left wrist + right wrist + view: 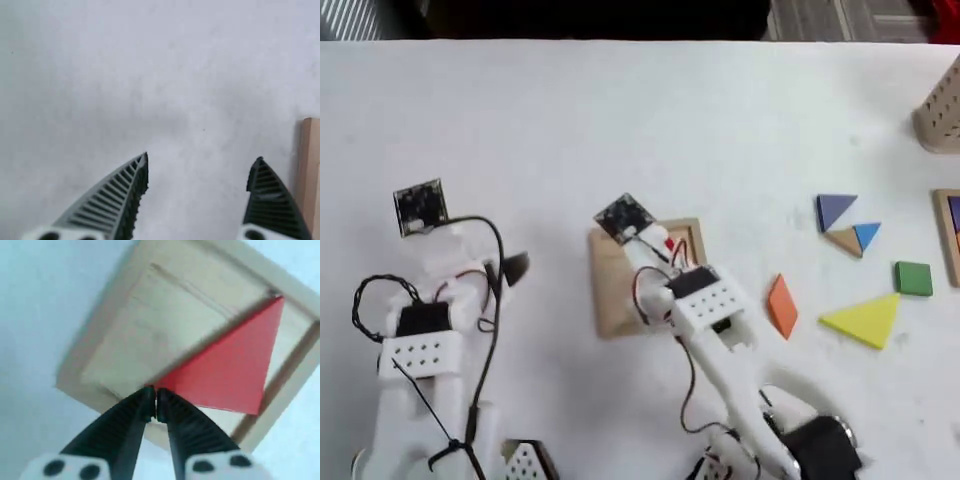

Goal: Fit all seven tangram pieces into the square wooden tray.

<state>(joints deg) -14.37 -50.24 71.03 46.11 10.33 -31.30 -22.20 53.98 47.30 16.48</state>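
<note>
The square wooden tray (605, 300) lies mid-table, partly under my right arm. A red triangle (225, 370) lies inside the tray (165, 305), slightly askew to its rim. My right gripper (156, 402) is shut, its tips touching one sharp corner of the red triangle. Loose pieces lie to the right: an orange parallelogram (781, 305), a yellow triangle (866, 320), a green square (913, 278), a blue-purple triangle (834, 210), a tan triangle (844, 241) and a small blue triangle (867, 235). My left gripper (202, 167) is open over bare table, just left of the tray's edge (310, 160).
A second wooden frame (950, 235) with coloured pieces sits at the right edge. A perforated wooden block (940, 115) stands at the back right. White table stretches open behind the tray and to the far left.
</note>
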